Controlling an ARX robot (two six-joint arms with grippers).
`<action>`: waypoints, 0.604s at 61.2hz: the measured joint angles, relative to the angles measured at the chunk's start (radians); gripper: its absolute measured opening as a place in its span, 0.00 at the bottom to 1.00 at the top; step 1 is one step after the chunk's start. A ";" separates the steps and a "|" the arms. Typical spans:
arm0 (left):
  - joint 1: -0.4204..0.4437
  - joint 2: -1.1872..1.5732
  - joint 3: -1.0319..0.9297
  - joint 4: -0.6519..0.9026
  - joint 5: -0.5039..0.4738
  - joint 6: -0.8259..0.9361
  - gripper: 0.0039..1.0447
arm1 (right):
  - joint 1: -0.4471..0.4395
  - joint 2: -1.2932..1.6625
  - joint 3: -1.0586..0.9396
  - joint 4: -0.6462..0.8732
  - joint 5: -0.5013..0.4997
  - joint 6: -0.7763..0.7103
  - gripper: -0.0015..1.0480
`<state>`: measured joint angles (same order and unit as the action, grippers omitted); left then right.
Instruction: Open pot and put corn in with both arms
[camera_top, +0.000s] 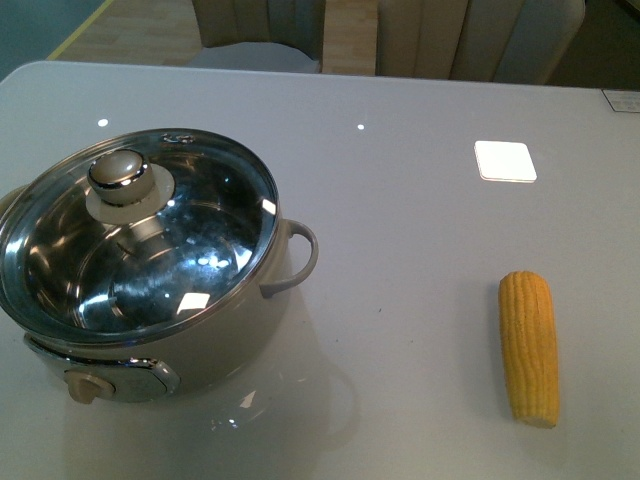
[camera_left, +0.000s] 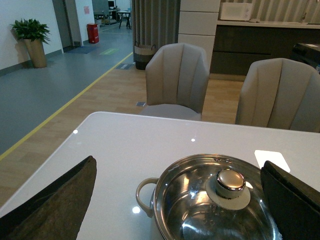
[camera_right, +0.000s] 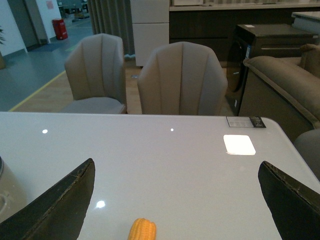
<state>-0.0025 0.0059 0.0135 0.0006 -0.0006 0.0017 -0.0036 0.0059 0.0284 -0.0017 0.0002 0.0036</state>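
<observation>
1. Since neither arm shows up in the front view, all you get there is the layout. The pot (camera_top: 235, 340) sits on the left of the white table (camera_top: 400, 190) with its glass lid (camera_top: 190, 250) still on. The corn cob (camera_top: 529, 345) lies well apart from it on the right. So I'd say we're at the very start, with the lid-off step not begun.
2. Left wrist view: the left gripper (camera_left: 177, 162) is spread wide with nothing in it, and the lid knob (camera_left: 230, 181) is just ahead of it. My guess for the next move is to centre on that knob, pinch it and lift straight up.
3. Right wrist view: the right gripper (camera_right: 176, 164) is also wide open and empty, with the cob's end peeking in between its fingers. It'll need to drop down and grab across the cob.
</observation>
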 joint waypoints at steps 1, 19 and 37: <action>0.000 0.000 0.000 0.000 0.000 0.000 0.94 | 0.000 0.000 0.000 0.000 0.000 0.000 0.92; 0.017 0.183 0.126 -0.298 0.127 -0.076 0.94 | 0.000 0.000 0.000 0.000 -0.002 0.000 0.92; -0.045 0.659 0.235 -0.011 0.174 -0.087 0.94 | 0.001 0.000 0.000 0.000 0.000 0.000 0.92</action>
<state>-0.0479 0.6651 0.2489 -0.0105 0.1734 -0.0856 -0.0025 0.0055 0.0284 -0.0017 -0.0002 0.0036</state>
